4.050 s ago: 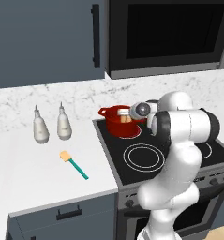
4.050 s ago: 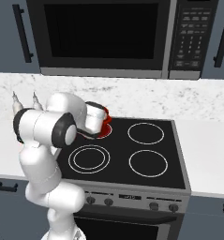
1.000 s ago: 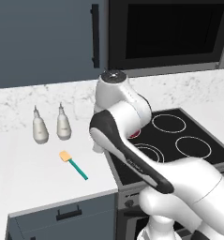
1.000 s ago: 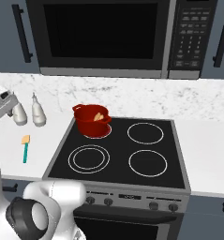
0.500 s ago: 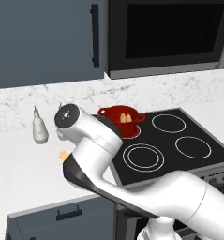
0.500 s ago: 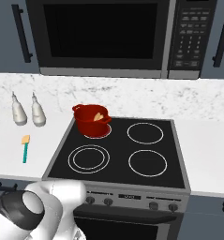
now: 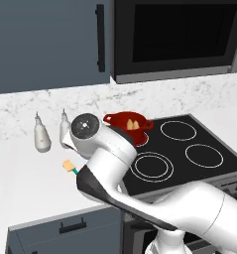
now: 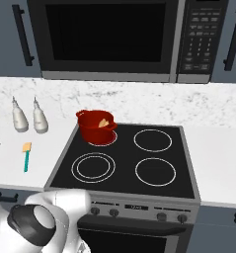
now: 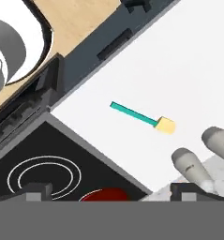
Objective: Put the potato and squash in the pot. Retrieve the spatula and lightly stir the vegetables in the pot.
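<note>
The red pot [image 7: 126,127] [image 8: 96,128] stands on the stove's back left burner. Two tan vegetables [image 7: 133,124] [image 8: 105,123] lie close together inside it; I cannot tell which is the potato and which the squash. The spatula [image 9: 140,117] [image 8: 26,155] lies flat on the white counter left of the stove, its teal handle pointing to the counter's front edge and its yellow blade [image 7: 68,165] toward the wall. My gripper [image 9: 111,191] hangs open and empty above the counter, looking down on the spatula. My arm hides most of the handle in the left base view.
Two grey-white bottles [image 8: 19,118] [image 8: 39,118] stand by the wall behind the spatula, close to its blade in the hand view. The black stove top [image 8: 154,173] has three bare burners. The counter's front edge [image 9: 90,75] runs just beyond the handle's tip.
My arm has swung left from over the pot to above the counter by the spatula. The gripper stays open. Pot, vegetables and spatula have not moved.
</note>
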